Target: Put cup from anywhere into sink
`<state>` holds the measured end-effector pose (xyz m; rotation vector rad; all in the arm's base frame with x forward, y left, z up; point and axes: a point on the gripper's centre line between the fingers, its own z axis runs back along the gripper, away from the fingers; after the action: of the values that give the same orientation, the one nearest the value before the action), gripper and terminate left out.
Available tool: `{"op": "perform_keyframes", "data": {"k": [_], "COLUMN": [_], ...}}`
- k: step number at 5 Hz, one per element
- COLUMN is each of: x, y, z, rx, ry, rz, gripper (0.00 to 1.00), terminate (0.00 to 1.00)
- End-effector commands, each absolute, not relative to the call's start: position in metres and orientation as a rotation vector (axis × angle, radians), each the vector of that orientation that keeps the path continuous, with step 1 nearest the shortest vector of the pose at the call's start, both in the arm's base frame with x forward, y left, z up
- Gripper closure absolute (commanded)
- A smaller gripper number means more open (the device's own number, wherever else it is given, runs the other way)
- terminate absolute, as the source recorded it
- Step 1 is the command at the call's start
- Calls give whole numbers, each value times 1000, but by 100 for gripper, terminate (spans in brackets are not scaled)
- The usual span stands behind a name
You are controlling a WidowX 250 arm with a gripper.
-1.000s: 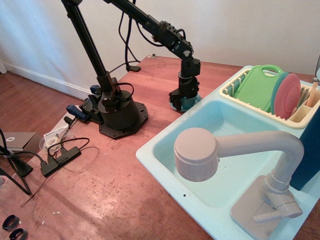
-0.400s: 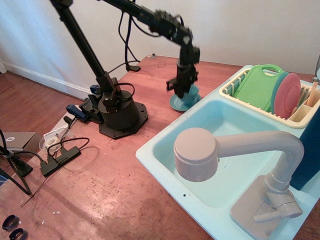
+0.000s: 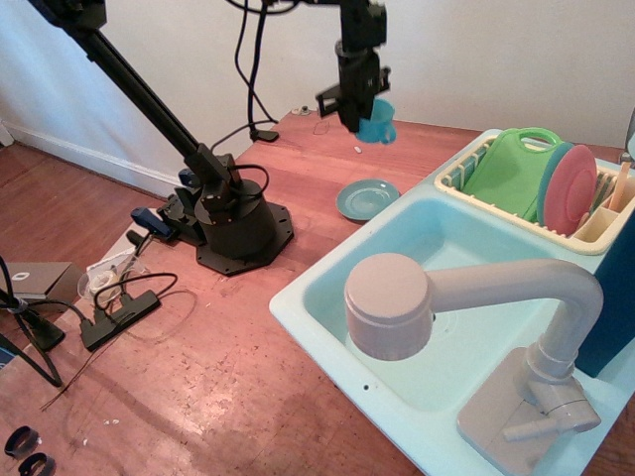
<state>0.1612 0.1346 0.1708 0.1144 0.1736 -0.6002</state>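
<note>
My gripper (image 3: 361, 117) is shut on the small teal-blue cup (image 3: 376, 123) and holds it in the air, well above the flat teal-blue saucer (image 3: 366, 199) on the table. The cup hangs at the gripper's right side, up and to the left of the sink. The pale aqua sink (image 3: 322, 294) fills the lower right, its basin empty, with the grey-beige faucet (image 3: 427, 302) reaching over it.
A cream dish rack (image 3: 451, 178) with a green board (image 3: 513, 169) and a pink plate (image 3: 570, 188) stands at the sink's far end. The arm's black base (image 3: 236, 226) sits at left with cables and a power strip (image 3: 119, 309) on the table.
The gripper closed on the cup at the saucer and has lifted it straight up. The saucer stays on the table, now uncovered.
</note>
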Motion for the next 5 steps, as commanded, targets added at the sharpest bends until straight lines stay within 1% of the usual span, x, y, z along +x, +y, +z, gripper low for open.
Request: {"op": "perform_keyframes", "data": {"k": [1,2,3,5], "x": [185,223,269,323], "y": [126,104,62,9], "z": [204,203,192,166], "rx": [178,177,203,129], "ry": [83,60,23,-19], "rz": [-663,-798,-1004,-1149], "gripper": [100,100,100,100], "terminate": [0,0,0,0]}}
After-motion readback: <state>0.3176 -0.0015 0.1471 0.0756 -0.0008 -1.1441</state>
